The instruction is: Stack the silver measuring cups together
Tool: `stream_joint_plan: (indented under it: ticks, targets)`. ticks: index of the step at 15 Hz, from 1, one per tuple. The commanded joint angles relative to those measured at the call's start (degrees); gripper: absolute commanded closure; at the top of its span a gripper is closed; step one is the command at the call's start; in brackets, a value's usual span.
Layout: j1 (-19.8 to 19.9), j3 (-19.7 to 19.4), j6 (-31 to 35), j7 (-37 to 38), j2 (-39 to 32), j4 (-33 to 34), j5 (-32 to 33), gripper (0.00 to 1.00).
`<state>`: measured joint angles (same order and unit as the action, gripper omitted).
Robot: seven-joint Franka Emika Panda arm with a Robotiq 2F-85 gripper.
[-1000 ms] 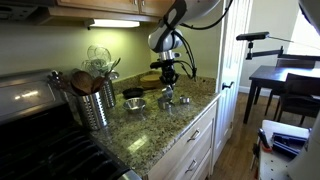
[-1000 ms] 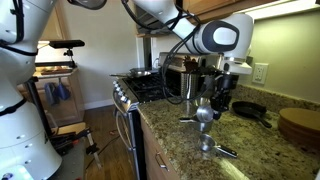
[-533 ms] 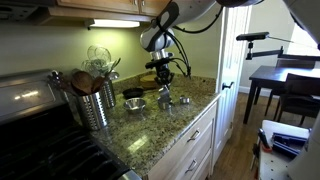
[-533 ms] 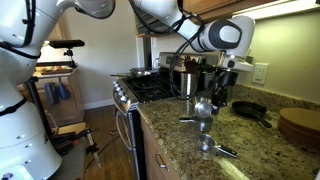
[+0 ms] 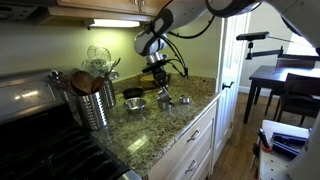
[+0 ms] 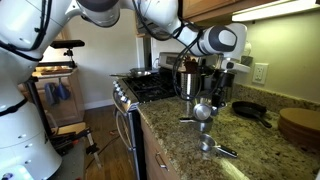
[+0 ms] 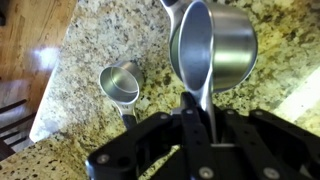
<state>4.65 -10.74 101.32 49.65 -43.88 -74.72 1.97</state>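
Base: Hand status?

Me: I read the hand (image 7: pixel 197 120) as closed on the flat handle of the large measuring cup (image 7: pixel 215 45), with the fingers pressed against it from both sides. In the wrist view the cup's mouth faces sideways, to the left.

Base: Where is that cup?

Me: It is out in front of the hand, over the granite tabletop (image 7: pixel 80 55). I cannot tell whether it touches the stone.

Base: The other cups?

Me: The small measuring cup (image 7: pixel 122 82) stands upright on the tabletop just beside the big one but apart from it. Its handle points back toward the hand, and it is near the counter edge. In an exterior view a shallow metal bowl (image 5: pixel 136 104) stands just in front of the dark skillet (image 5: pixel 133 93). The ribbed canister (image 5: pixel 95 105) is further along.
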Motion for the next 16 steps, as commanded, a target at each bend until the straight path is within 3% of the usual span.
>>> stream_joint_plan:
  ticks: [1,3,4,15,16]
  targets:
    - [-0.66,-0.54,-2.74,-1.6,-1.61,2.08,1.88,0.91]
    - [-0.76,-0.54,-2.82,-1.84,-2.14,2.24,2.45,0.93]
    - [-0.73,-0.53,-2.95,-2.05,-2.38,2.46,2.6,0.73]
    - [-0.73,-1.39,-2.85,-2.04,-0.8,0.96,2.87,0.03]
    - [-0.81,-1.68,-2.59,-1.45,-0.35,0.47,2.89,0.01]
